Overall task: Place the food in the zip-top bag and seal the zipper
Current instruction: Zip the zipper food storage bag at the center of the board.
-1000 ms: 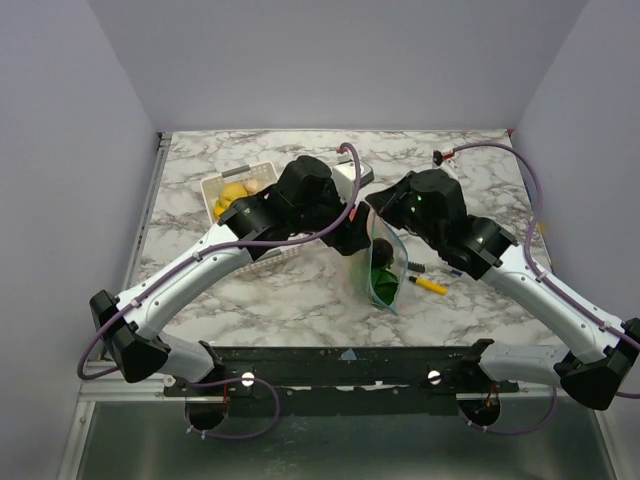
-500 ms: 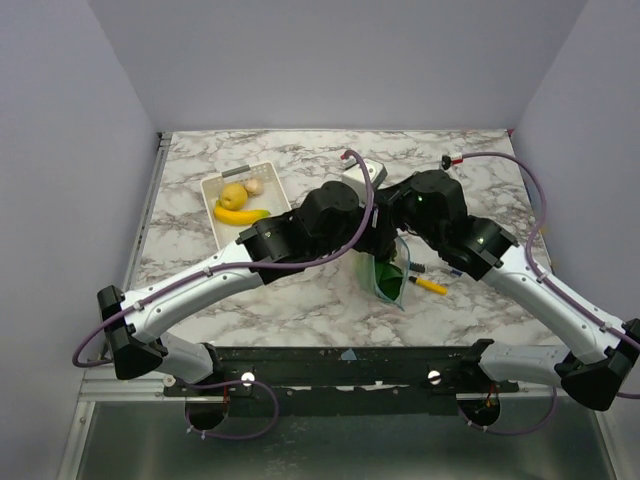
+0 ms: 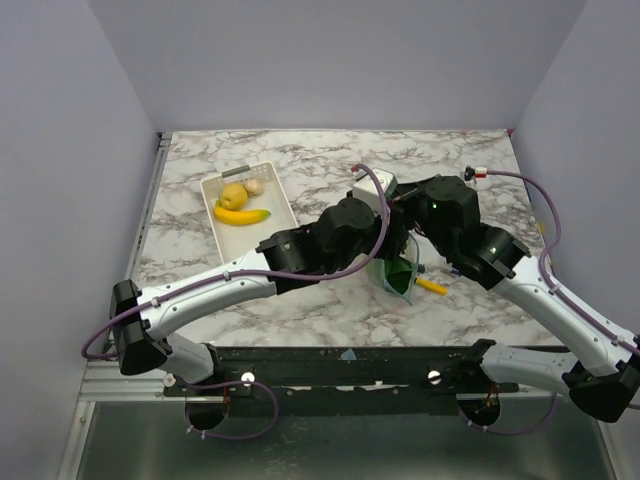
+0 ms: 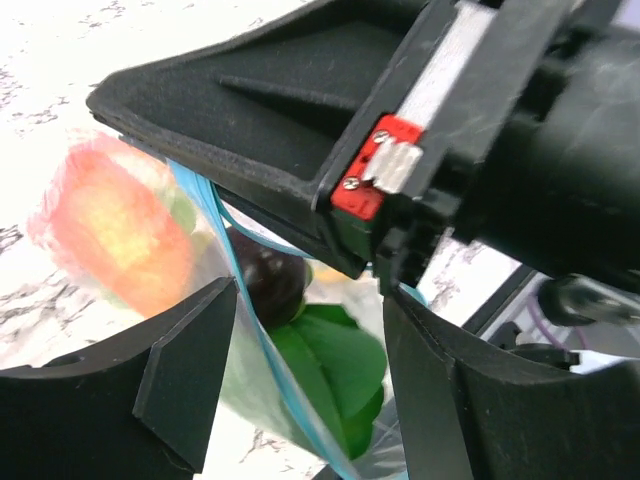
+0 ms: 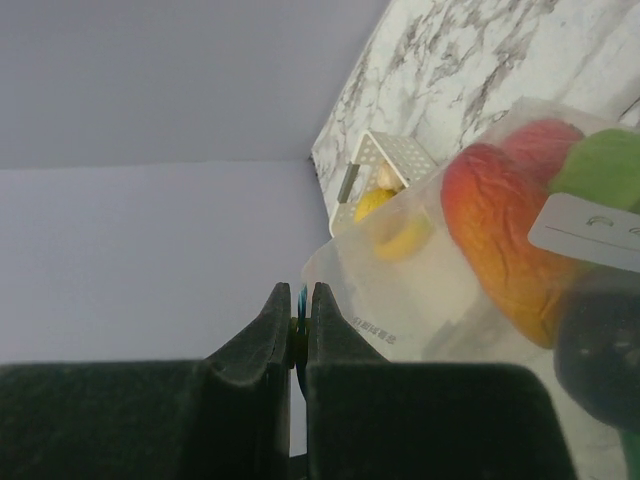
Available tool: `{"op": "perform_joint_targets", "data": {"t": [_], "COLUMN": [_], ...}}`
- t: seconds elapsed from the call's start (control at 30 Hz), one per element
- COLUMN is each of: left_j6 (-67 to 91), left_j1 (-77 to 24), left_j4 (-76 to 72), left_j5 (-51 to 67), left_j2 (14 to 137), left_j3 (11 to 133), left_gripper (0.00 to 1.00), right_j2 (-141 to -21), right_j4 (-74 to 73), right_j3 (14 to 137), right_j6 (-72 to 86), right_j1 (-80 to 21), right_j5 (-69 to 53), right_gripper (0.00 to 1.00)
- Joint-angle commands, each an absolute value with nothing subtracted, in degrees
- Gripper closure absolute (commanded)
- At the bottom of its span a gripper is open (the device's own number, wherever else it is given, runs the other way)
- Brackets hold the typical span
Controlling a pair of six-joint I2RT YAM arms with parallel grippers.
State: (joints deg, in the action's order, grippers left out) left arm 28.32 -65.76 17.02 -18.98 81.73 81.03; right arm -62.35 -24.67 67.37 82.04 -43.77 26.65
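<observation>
Between the spread fingers of the left gripper (image 4: 310,385), low in its wrist view, the narrow light-blue zipper strip (image 4: 262,345) of the crinkly clear plastic bag (image 3: 403,280) runs from upper left to lower right, while the right gripper (image 5: 300,312) pinches the same strip.

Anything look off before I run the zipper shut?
Yes. A banana and a lemon lie in the white basket, not in the zip-top bag, while the right hand pinches the zipper. A yellow pen lies beside the bag; it is not food.
</observation>
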Motion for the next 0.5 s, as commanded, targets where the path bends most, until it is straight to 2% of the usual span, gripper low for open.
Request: {"op": "perform_joint_targets", "data": {"t": [0.0, 0.07, 0.17, 0.23, 0.27, 0.33, 0.47], "left_j6": [26.98, 26.90, 27.28, 27.25, 27.01, 26.25, 24.25], "left_j1": [-65.35, -65.36, -64.83, -63.77, -62.92, -60.61, -53.18], "left_j4": [16.10, 16.65, 17.89, 18.30, 18.29, 18.26, 17.43], "left_j5": [-24.29, -24.21, -23.97, -22.36, -20.57, -15.47, 6.10], "left_j2": [84.35, 85.94, 86.85, 86.27, 85.59, 84.07, 80.79], "left_j3": [82.24, 83.34, 84.15, 83.44, 82.93, 81.31, 77.08], "left_gripper": [0.38, 0.43, 0.74, 0.85, 0.91, 1.00, 1.00], "right_j2": [-60.64, -61.10, -61.54, -61.45, -61.46, -60.99, -57.93], "right_j4": [-19.43, -18.84, -18.99, -18.66, -18.65, -17.71, -11.00], "right_j3": [68.45, 68.72, 69.26, 68.83, 68.75, 68.23, 65.85], "right_j6": [87.05, 87.15, 85.07, 81.47, 78.58, 70.64, 44.83], "right_j1": [-44.47, -44.44, -44.46, -44.43, -44.47, -44.44, -44.44], "right_j5": [27.72, 27.05, 26.78, 26.96, 26.98, 25.61, 16.34], "right_gripper": [0.99, 0.99, 0.99, 0.99, 0.96, 0.83, 0.49]}}
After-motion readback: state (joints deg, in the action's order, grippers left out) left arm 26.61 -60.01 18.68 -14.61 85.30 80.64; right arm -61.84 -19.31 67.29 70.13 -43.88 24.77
